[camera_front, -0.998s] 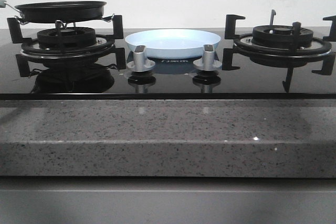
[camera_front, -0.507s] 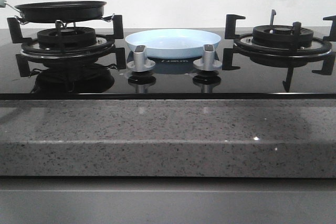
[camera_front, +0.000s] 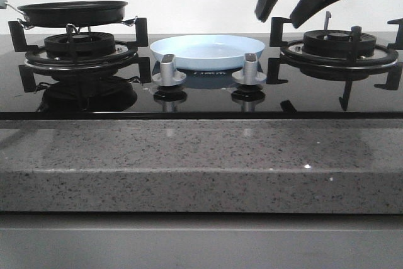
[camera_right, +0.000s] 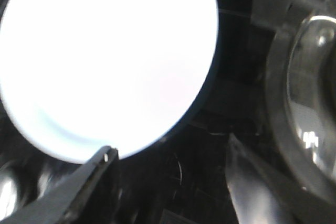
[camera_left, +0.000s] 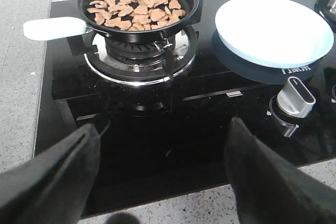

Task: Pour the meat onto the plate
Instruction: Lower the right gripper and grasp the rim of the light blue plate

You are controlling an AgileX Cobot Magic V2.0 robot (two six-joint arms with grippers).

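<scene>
1. Meat point(camera_left: 135, 9): heaped in black frying pan point(camera_left: 137, 3) on left burner point(camera_left: 137, 56)
2. Plate point(camera_front: 208, 51): empty, on hob btwn burners, behind two knobs point(camera_front: 169, 70)
3. Right gripper point(camera_front: 286, 18): jaws spread, holding nothing, above plate's right edge
4. Left gripper point(camera_left: 163, 171): jaws spread, holding nothing, near counter point(camera_front: 189, 162) edge

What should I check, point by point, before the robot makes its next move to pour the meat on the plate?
1. Meat is all inside the frying pan: ok.
2. Pan sits level on the left burner: ok.
3. Plate is bare and ready, between the burners: ok.
4. Left gripper is open, holding nothing, apart from the pan handle: ok.
5. Right gripper is open, in the air above the stove, beside the plate: ok.
6. Pan is gripped for pouring: not ok, no gripper touches it.
</scene>
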